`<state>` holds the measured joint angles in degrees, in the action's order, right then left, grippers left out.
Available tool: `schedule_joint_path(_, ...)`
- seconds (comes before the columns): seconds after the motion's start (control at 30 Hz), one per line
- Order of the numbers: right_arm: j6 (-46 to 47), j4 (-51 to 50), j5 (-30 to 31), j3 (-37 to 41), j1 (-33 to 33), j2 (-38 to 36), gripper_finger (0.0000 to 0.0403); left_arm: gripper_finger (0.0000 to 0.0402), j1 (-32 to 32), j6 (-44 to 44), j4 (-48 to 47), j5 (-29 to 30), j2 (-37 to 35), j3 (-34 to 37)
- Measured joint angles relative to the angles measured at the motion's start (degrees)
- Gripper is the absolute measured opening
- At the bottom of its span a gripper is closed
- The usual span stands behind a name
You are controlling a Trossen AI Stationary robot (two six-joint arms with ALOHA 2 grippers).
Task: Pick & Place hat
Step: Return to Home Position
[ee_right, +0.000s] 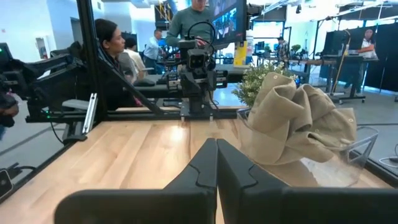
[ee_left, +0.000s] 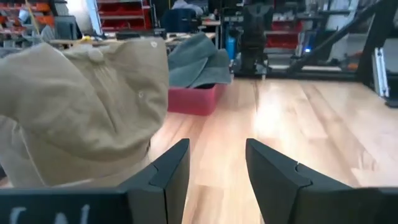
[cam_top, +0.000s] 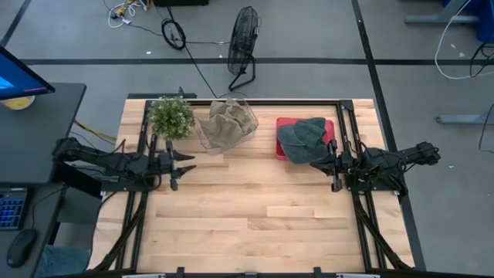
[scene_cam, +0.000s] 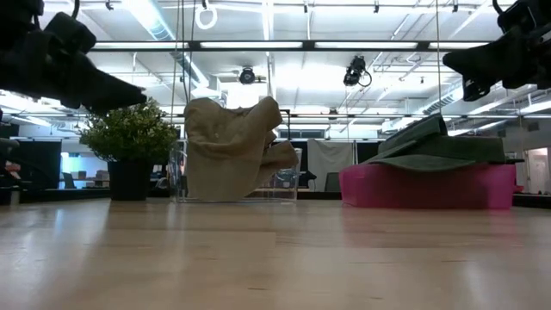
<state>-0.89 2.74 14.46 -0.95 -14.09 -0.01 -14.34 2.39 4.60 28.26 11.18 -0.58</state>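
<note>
Now, step in hand: I am judging this to be the return to the rest pose, since the placing looks finished.
Right gripper (ee_right: 217, 152): it is hovering just beside the red bin (cam_top: 282, 123), fingers pressed together and carrying nothing.
Left gripper (ee_left: 216, 152): it is hanging over bare table near the potted plant (cam_top: 170, 116) and the clear bin (cam_top: 202, 140) of tan caps (cam_top: 225, 122), fingers spread and carrying nothing.
Dark caps (cam_top: 303, 139): they are lying heaped in the red bin, with one edge overhanging the side nearest my right gripper.
Doing it well: I am aiming to raise the right gripper clear of that overhang first, then fold both arms back slowly.
Risk: a clipped brim could be dragging a cap out of the bin.
</note>
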Motion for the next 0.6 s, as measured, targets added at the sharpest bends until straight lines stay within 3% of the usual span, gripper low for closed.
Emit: schedule_joint_path(0.6,0.6,0.0,0.0,0.0,0.0,0.0,0.0004,0.016,-0.1,1.7,-0.4,-0.1,1.2,0.0)
